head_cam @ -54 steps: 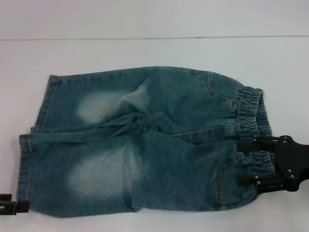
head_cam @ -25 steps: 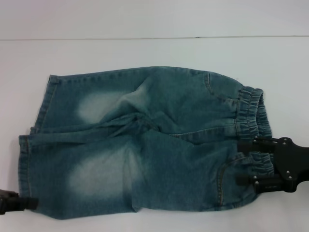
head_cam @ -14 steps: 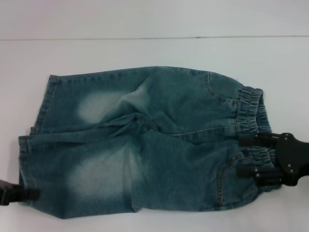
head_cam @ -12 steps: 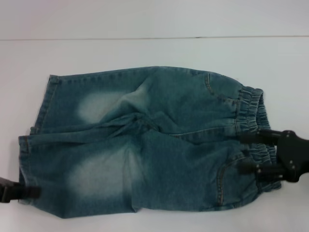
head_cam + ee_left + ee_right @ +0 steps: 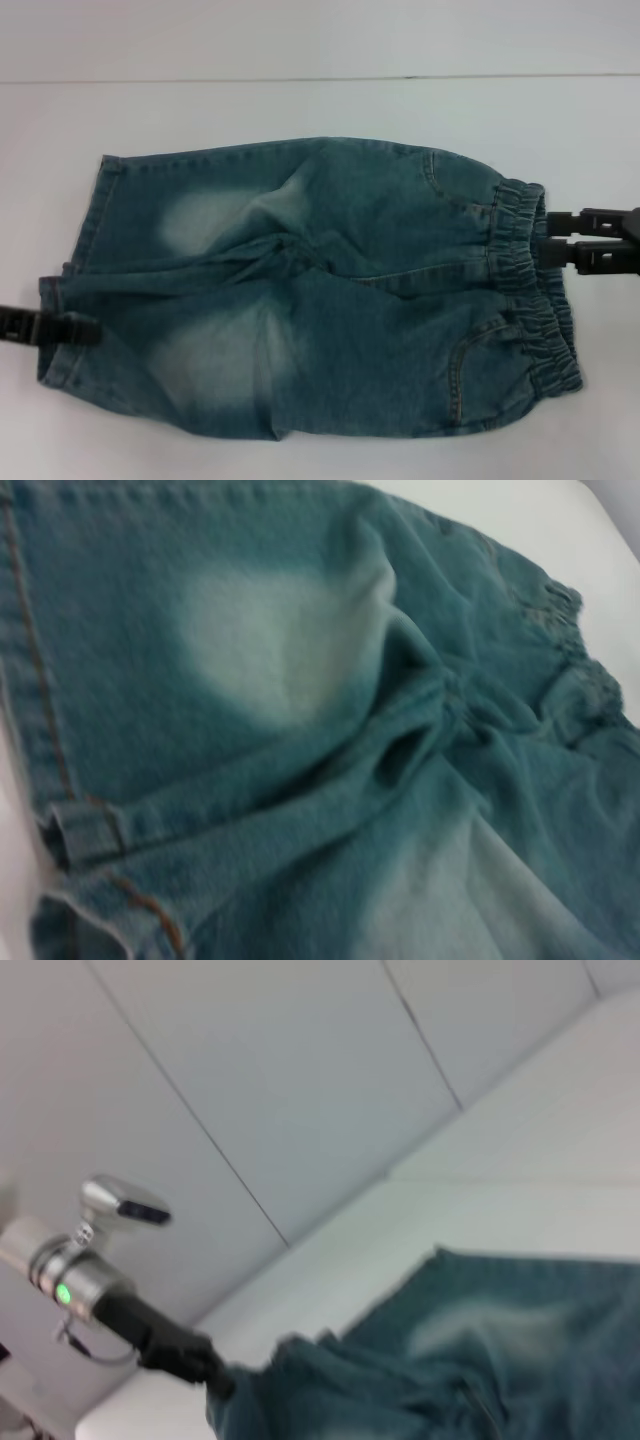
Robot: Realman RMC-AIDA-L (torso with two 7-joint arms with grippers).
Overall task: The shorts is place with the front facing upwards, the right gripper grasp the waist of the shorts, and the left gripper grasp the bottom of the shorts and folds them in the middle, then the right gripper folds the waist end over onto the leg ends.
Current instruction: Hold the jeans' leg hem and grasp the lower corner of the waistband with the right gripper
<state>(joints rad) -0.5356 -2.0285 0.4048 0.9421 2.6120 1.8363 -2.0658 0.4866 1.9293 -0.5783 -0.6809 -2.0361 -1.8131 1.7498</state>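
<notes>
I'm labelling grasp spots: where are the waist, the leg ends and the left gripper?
waist [image 5: 515, 235]: head view, ruffled elastic band.
leg ends [image 5: 95, 205]: head view, far leg's stitched hem.
left gripper [image 5: 85, 328]: head view, fingertips at near hem.

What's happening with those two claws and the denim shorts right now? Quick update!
Left gripper at the leg ends, shut on the hem. Right gripper at the waist, grip unclear. Shorts flat, unfolded. Nothing in the way.

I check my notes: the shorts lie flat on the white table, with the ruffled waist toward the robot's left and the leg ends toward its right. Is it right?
Not quite. The head view shows the waist of the shorts toward the robot's right and the leg ends toward its left, on the white table.
</notes>
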